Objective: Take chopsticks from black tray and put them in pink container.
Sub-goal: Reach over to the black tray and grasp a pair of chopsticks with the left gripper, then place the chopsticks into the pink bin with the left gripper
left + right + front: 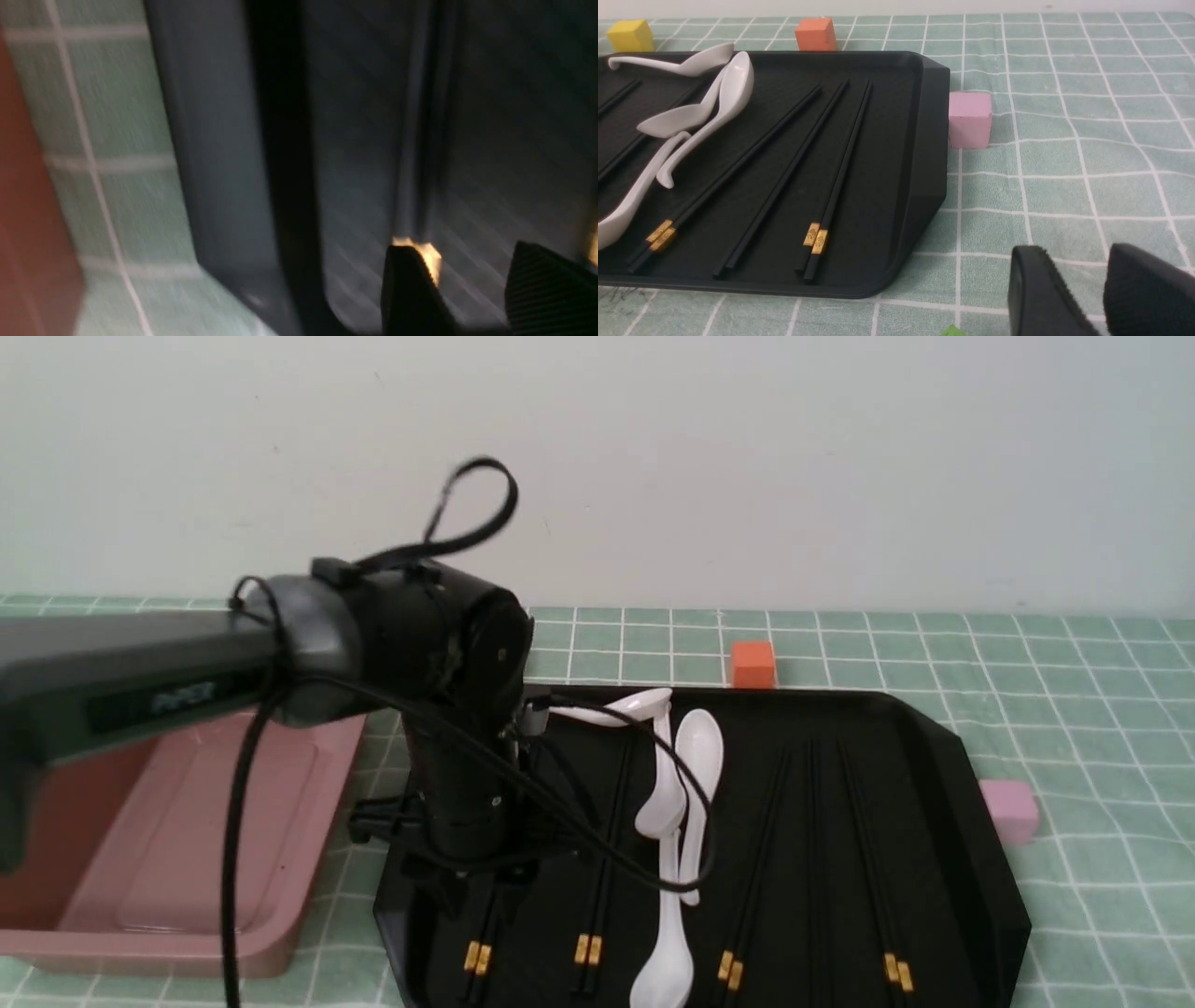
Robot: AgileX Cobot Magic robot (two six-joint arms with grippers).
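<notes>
The black tray [934, 756] lies right of the pink container [187, 821]. Several pairs of chopsticks lie lengthwise in the tray, their gold bands near its front rim. My left gripper [481, 896] points down over the leftmost pair [477, 957]. The left wrist view is blurred, but it shows the left gripper [467, 280] open. That pair [416, 140] runs up to one finger [411, 289], and part of its gold band shows between the fingers. My right gripper [1083, 284] is open over the cloth, right of the tray [924, 140], holding nothing.
White spoons [695, 756] lie among the chopsticks mid-tray. An orange cube [752, 665] sits behind the tray, a pale pink cube [1008, 810] at its right side, and a yellow cube [629, 35] far back. The left arm's cable hangs over the tray.
</notes>
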